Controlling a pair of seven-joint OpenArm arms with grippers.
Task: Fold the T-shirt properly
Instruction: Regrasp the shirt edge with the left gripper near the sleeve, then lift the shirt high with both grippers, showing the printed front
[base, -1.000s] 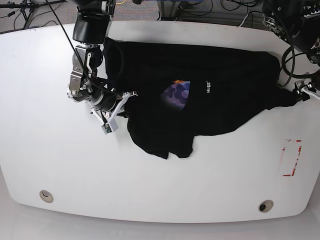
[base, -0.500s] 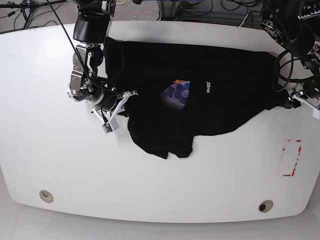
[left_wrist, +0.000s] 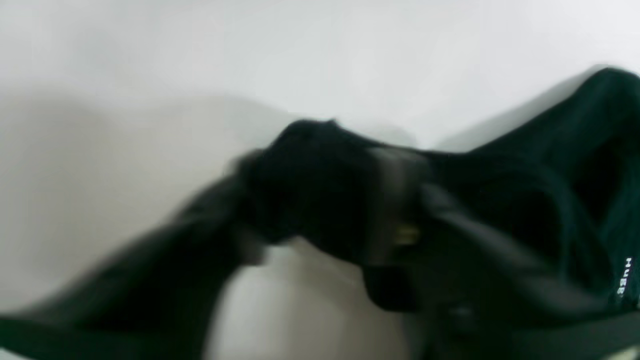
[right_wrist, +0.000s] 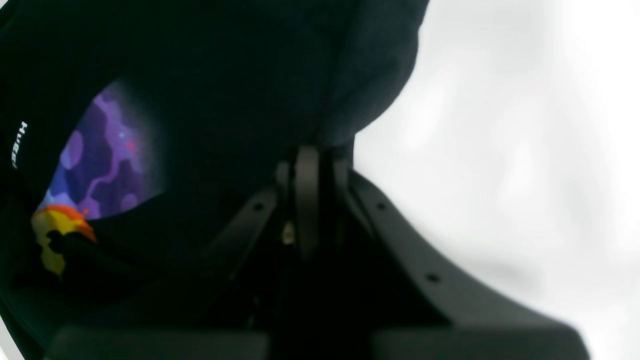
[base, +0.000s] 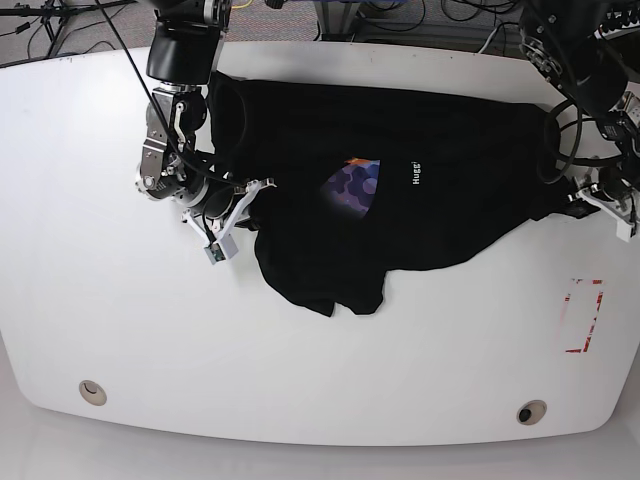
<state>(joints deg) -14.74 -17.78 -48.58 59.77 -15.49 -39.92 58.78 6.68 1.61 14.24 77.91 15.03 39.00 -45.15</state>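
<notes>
The black T-shirt (base: 420, 200) lies spread across the far half of the white table (base: 120, 330), its purple and orange print (base: 352, 186) facing up. On the left of the base view, my right gripper (base: 258, 190) is shut on the shirt's edge. The right wrist view shows its closed tips (right_wrist: 306, 155) pinching black cloth beside the print (right_wrist: 105, 165). At the shirt's right corner, my left gripper (base: 583, 200) has a bunched fold of T-shirt (left_wrist: 310, 165) filling the space between its blurred fingers (left_wrist: 395, 200).
A red-outlined rectangle (base: 583, 315) is marked on the table near the right edge. Two round holes (base: 92, 391) (base: 531, 411) sit near the front edge. Black cables (base: 560, 140) hang by the left arm at the back right.
My left gripper has moved in over the shirt's right corner and its jaws are closing on the cloth. The right gripper has kept its grip and hardly moved.
</notes>
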